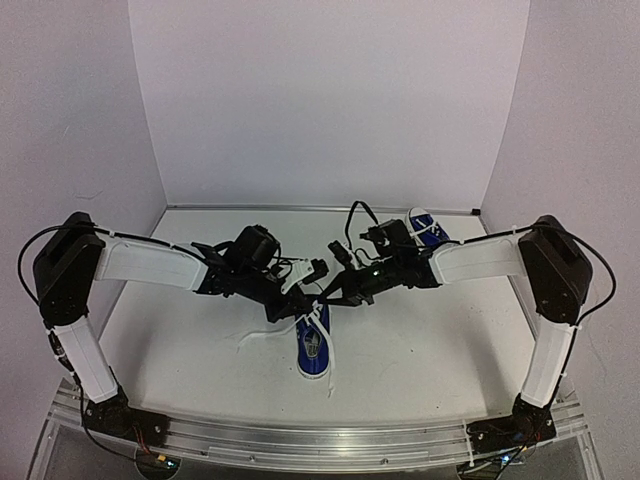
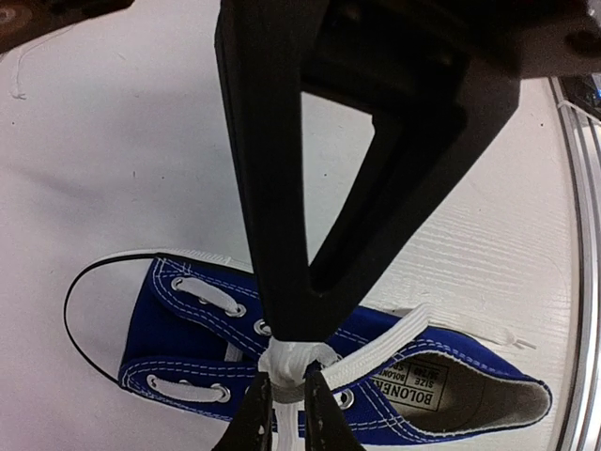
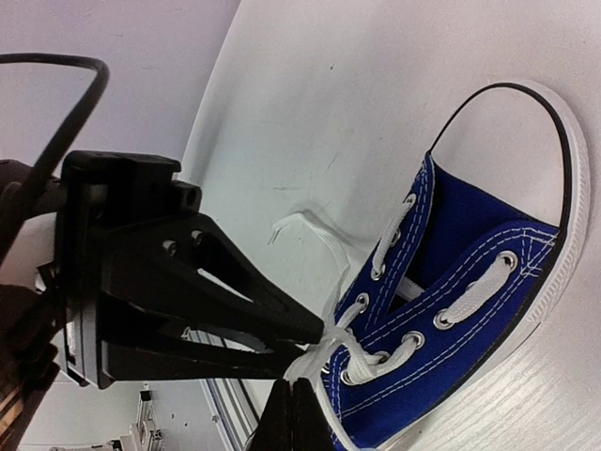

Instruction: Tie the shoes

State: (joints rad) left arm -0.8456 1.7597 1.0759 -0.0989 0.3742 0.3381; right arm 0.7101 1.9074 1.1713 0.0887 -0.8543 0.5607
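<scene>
Left gripper [image 2: 286,346] and right gripper [image 3: 293,395] pinch the white laces [image 2: 376,352] in narrow jaws over the near shoe [image 1: 314,345] at frame centre; no bow seems tied yet, and the second shoe [image 1: 428,228] waits at upper right.

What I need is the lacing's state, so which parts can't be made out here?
Top view: far shoe mostly behind the right arm; any knot too small to tell.
Left wrist view: lace crossing under the right hand's tips.
Right wrist view: near shoe's heel cut off by the bottom edge.
</scene>
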